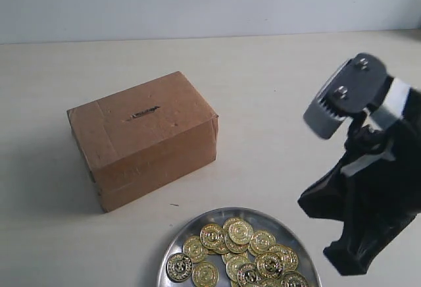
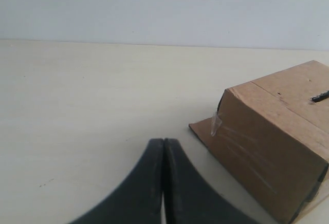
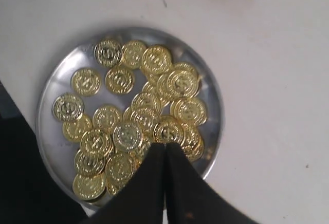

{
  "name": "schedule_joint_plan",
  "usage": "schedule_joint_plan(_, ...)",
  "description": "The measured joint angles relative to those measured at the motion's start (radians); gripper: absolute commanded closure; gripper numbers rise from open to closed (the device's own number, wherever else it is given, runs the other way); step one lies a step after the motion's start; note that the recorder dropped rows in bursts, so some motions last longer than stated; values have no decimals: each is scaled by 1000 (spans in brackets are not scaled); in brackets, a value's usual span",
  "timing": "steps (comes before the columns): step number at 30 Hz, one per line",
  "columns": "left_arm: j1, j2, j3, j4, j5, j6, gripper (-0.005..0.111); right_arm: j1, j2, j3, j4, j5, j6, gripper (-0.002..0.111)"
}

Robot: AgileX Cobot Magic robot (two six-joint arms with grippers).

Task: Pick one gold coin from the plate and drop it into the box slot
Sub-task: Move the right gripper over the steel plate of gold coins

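pale table (image 1: 276, 89) meets white wall (image 1: 197, 0) behind box (image 1: 141, 139).

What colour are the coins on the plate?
The coins are shiny gold, on a silver plate. Best seen in the right wrist view.

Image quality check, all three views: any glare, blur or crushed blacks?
Exterior view: even soft light, the box throws a faint shadow, the right arm is near-black with little detail. Left wrist view: the left gripper is a soft dark shape; box edges read sharp. Right wrist view: the coins and plate glint, slightly soft; the right gripper is a black silhouette.
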State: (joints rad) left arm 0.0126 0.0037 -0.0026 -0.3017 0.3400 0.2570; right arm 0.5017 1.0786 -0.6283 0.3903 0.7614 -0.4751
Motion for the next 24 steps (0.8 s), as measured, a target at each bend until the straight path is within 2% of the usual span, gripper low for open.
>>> schedule_joint_plan(10,0,0,0,0,0,0,107,133,195,-1,-99,3,6,108)
schedule_joint_plan(18,0,0,0,0,0,0,107,309,256,-1,-123,-21,-281,108)
schedule_joint_plan(24,0,0,0,0,0,0,107,333,344,-1,-22,-85,-299,105)
